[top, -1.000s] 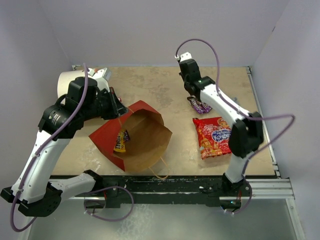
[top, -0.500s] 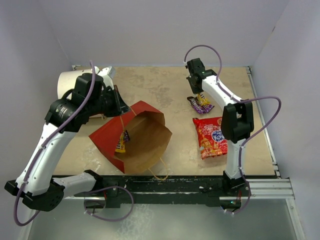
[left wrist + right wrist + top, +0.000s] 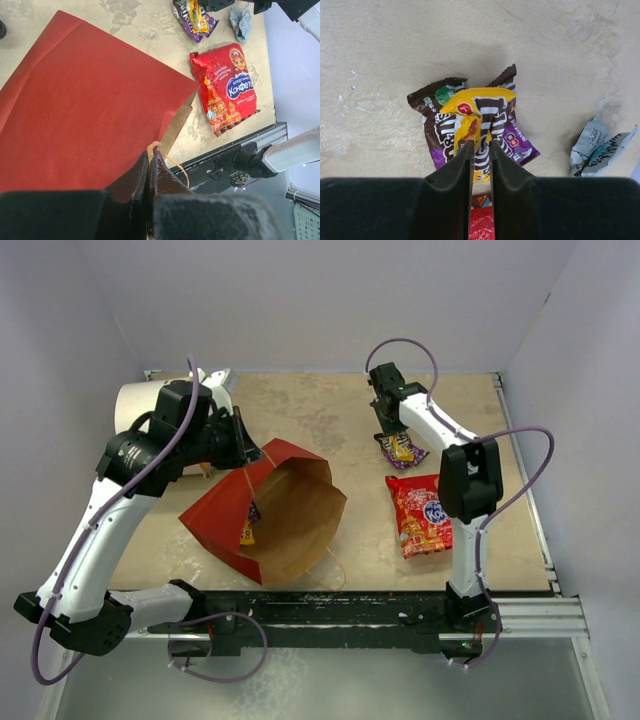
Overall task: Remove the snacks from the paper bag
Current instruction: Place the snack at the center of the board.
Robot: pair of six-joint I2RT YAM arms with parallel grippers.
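Note:
The paper bag lies tipped on its side, red outside, with its brown mouth facing the table's front. My left gripper is shut on its tan cord handle, holding the upper rim up. Inside the bag a yellow candy packet and a dark one show. My right gripper hovers just over a yellow packet, its jaws a narrow gap apart. That packet rests on purple-brown packets. The large red packet lies flat nearby, and a silvery wrapper lies to the right.
A white cylinder stands at the back left behind my left arm. A small black bottle shows at the edge of the left wrist view. The metal rail runs along the table's front edge.
My right gripper has set the yellow packet on the purple-brown ones and its jaws have parted. My left gripper has barely moved, and the bag sits about where it was.

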